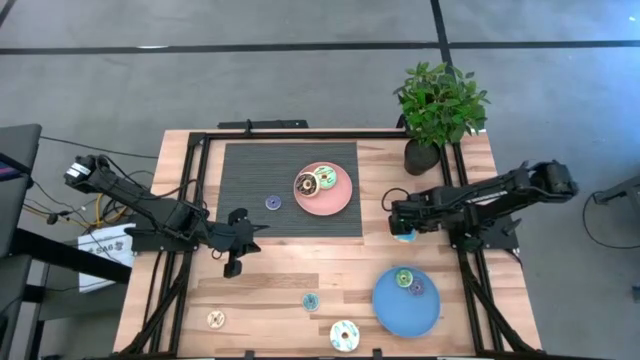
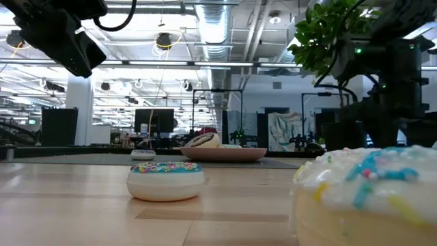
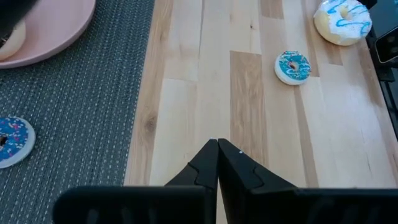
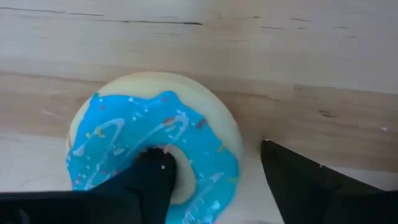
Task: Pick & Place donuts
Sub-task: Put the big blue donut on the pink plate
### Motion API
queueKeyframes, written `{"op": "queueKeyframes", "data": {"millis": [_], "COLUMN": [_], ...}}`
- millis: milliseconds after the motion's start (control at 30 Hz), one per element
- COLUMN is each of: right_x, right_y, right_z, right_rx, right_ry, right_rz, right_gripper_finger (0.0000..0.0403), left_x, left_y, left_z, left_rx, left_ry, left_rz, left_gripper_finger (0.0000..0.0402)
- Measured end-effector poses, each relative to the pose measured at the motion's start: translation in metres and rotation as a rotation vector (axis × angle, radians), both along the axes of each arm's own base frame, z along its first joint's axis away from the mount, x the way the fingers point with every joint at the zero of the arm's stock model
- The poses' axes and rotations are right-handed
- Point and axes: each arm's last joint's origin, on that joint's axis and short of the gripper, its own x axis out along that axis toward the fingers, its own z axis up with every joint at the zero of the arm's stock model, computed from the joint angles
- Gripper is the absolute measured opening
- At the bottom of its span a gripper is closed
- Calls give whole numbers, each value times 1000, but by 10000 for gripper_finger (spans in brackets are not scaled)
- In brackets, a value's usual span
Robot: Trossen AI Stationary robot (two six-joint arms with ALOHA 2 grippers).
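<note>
I am looking down on a pale wooden table [image 1: 300,285] with a dark ribbed mat [image 1: 250,210] across its far half. A round pink plate [image 1: 335,200] is sitting on the mat, carrying two iced ring donuts, and a round blue plate [image 1: 400,310] on the bare wood is carrying two more. Other small rings are lying loose on the table.

My right gripper [image 4: 214,180] is working near the potted plant [image 1: 440,105], low over a blue-iced donut [image 4: 155,143] with a cream base and sprinkles. Its fingers are standing apart: one dark finger is poking into the ring's hole, the other is sitting just outside the rim, so the ring's wall is lying between them.

My left gripper [image 3: 217,158] is waiting over bare wood beside the mat, its fingers pressed together and holding nothing.
</note>
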Motion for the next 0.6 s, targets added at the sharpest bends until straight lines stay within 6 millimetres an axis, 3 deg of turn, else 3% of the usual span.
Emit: {"op": "queueKeyframes", "data": {"millis": [267, 600], "right_x": [2, 11], "right_y": [0, 0], "right_z": [-1, 11], "right_rx": [2, -4], "right_ry": [-8, -95], "right_rz": [1, -8], "right_gripper_finger": [153, 117], "left_x": [0, 0], "left_y": [0, 0], "left_z": [0, 0], "left_rx": [-14, -15], "left_ry": [2, 2], "left_rz": [13, 14], "left_gripper_finger": [0, 0]}}
